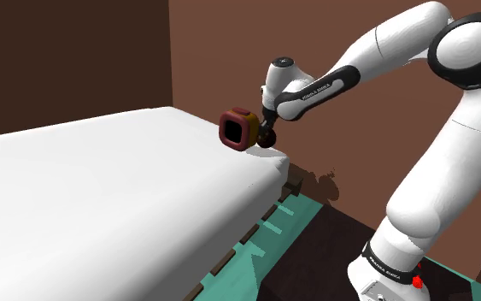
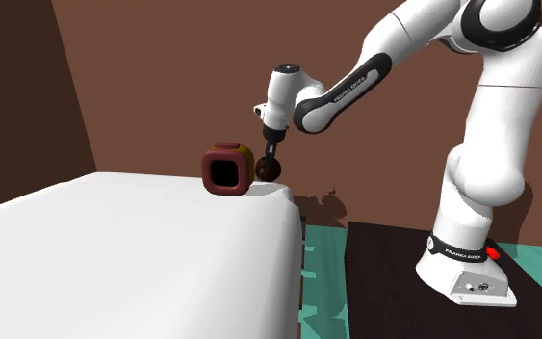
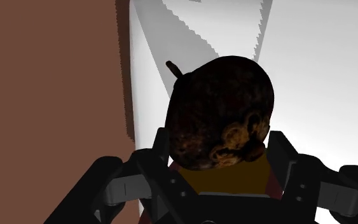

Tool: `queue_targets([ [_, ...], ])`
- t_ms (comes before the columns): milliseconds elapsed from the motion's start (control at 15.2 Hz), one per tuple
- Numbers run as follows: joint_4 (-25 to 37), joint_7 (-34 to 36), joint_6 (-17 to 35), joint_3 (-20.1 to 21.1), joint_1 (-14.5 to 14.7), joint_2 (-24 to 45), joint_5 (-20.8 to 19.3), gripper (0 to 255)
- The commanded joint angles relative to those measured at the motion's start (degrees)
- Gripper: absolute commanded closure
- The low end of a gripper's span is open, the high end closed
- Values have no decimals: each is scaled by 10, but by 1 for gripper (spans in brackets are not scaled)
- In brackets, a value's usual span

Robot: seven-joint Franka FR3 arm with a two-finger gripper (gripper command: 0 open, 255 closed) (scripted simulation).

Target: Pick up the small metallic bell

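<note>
In the shoulder view you see, from the left, the white bed (image 1: pixel 102 197). At its far corner sits a maroon square frame (image 1: pixel 237 128) with a black opening. Just to the right of the frame hangs the end effector (image 1: pixel 268 135), at the tip of the white arm (image 1: pixel 384 43).

The second exterior view gives you what the shoulder view does not make plain. A dark round bell (image 2: pixel 271 170) is held between the fingertips, just right of the maroon frame, at the rounded corner of the bed. From these pictures you cannot tell whether the bell touches the bed. A bit of yellow shows on the frame on the side that faces the bell.

The wrist view adds the surface of the bell, which is dark brown with rusty spots and has a short stem on the side away from the hand. The two black fingers (image 3: pixel 163 149) stand one at each flank and press against it, so the end effector is pinching the bell.

The opening of the frame is black inside, and you cannot tell if something lies in it.
</note>
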Motion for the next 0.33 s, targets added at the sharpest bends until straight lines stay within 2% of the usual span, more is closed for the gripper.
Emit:
queue_targets([
  [0,7,-10,-13,1,1,-7,9,255],
  [264,15,-20,-28,1,3,-15,18,255],
])
